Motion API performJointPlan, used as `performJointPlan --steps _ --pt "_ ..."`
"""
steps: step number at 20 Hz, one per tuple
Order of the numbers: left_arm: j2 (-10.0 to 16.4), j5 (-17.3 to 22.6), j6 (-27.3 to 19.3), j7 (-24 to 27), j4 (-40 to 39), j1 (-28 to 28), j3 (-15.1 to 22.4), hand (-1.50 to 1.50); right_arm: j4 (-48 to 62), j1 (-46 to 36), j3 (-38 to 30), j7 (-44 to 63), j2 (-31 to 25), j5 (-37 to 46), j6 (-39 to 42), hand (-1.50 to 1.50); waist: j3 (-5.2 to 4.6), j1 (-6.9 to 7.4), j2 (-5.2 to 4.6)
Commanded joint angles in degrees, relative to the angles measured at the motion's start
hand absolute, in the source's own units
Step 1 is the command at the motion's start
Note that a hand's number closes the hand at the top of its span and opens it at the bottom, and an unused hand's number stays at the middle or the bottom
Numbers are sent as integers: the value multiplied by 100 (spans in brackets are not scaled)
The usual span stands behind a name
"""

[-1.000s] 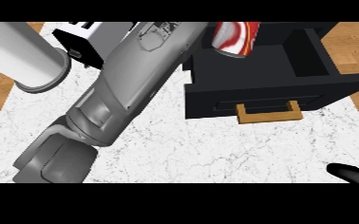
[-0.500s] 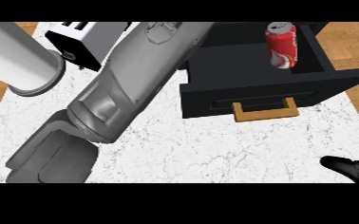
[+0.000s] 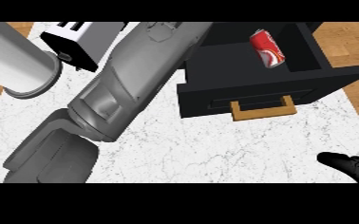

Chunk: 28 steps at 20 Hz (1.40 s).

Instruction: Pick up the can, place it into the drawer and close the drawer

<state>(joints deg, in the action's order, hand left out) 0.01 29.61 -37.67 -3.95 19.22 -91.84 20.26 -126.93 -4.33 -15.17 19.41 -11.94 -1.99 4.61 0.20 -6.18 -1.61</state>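
White marble counter (image 3: 210,154) fills most of the head view, with strips of wooden floor (image 3: 340,38) showing past its far corners; a black drawer (image 3: 210,99) stands pulled open at the upper right, its tan handle (image 3: 263,110) facing the near side; the can (image 3: 269,48), red with a silver top, lies inside the open drawer, tilted with its top toward the far edge, touched by neither arm; the grey left forearm (image 3: 133,80) crosses the counter on a slant from the lower left up to the top edge, passing just beside the drawer's left wall, and the left hand is out of view beyond that edge; the right hand (image 3: 342,163) shows only as a black tip at the lower right corner, well apart from the drawer, and whether it is spread or closed cannot be told; at the far left stands a large grey cylinder (image 3: 24,66), and beside it a white and black box (image 3: 77,42), perhaps a toaster, partly hidden behind the forearm.
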Motion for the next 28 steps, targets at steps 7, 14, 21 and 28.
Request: performJointPlan --steps 7,14,21,28 --pt "-1 479 47 297 -89 -90 -171 -150 296 -522 604 -457 -594 1435 192 -150 -10 142 -9" --pt "-1 682 -27 415 -61 -125 -197 -150 1349 -902 1404 -1164 -742 2940 -7 -150 -8 321 14" --pt "-1 575 32 538 -244 -155 -185 -150 2863 -1354 2010 -1675 -675 4161 -548 -150 -9 508 46" --pt "195 527 337 280 -319 -325 -336 -150 4353 -1846 2443 -1961 -460 5226 -1276 -150 -12 605 75"
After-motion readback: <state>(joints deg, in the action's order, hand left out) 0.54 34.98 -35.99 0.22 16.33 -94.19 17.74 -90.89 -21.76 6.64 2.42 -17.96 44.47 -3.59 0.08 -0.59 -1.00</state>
